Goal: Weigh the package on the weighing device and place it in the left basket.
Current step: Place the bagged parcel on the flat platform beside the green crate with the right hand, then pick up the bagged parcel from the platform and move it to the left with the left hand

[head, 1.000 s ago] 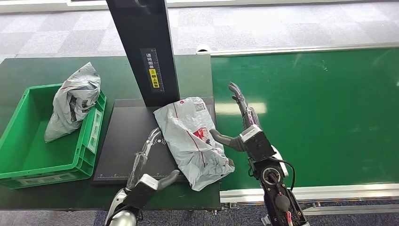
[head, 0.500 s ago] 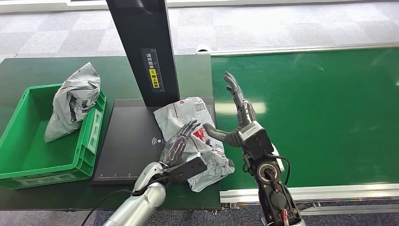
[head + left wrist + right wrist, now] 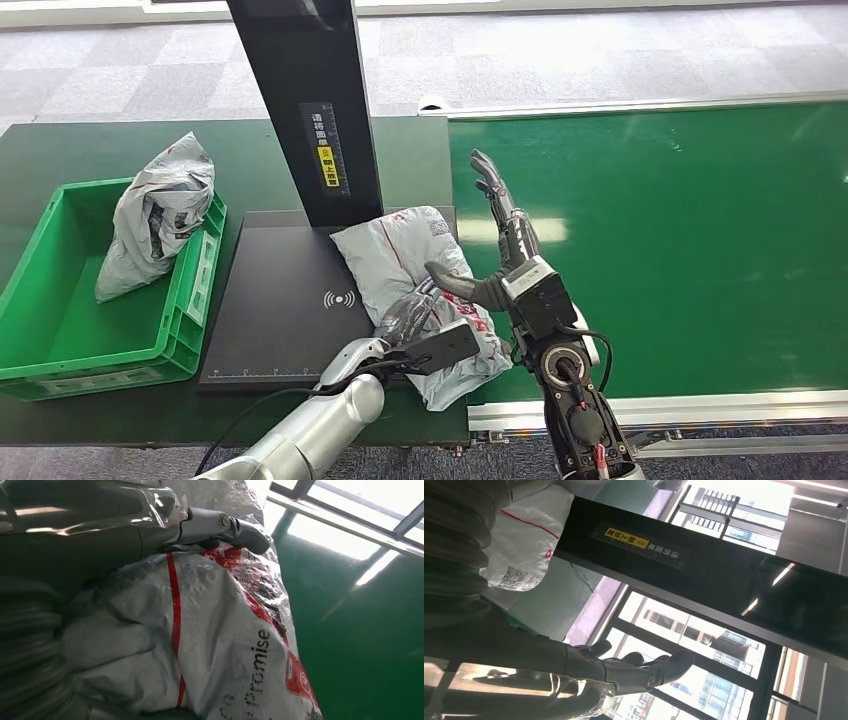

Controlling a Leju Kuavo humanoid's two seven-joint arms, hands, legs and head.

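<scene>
Package (image 3: 425, 290), a grey plastic mailer with red stripes, is lying on the right half of the black weighing platform (image 3: 280, 300), its near end hanging over the platform's front right corner just beside the green conveyor belt (image 3: 680, 240). Compared with a second ago, when the left hand (image 3: 410, 318) was lying flat on the platform left of the bag, that hand has swung right and is now sitting on top of the bag's near half, fingers draped over the crumpled plastic. The left wrist view is showing the thumb (image 3: 225, 525) and palm pressing into the bag (image 3: 210, 630), so the hand is grasping the package. The right hand (image 3: 490, 255) has shifted slightly away from the robot and is standing at the bag's right edge, fingers spread and pointing away, thumb stretched toward the bag, grasping nothing.

The scale's black upright column (image 3: 310, 110) is rising just behind the bag's far end. The left half of the platform is lying bare between the bag and the green basket (image 3: 60, 330), which is sitting just beside the platform's left edge. Another grey bag (image 3: 155, 215) is leaning upright in the basket's far right corner, with the basket floor in front of it open.
</scene>
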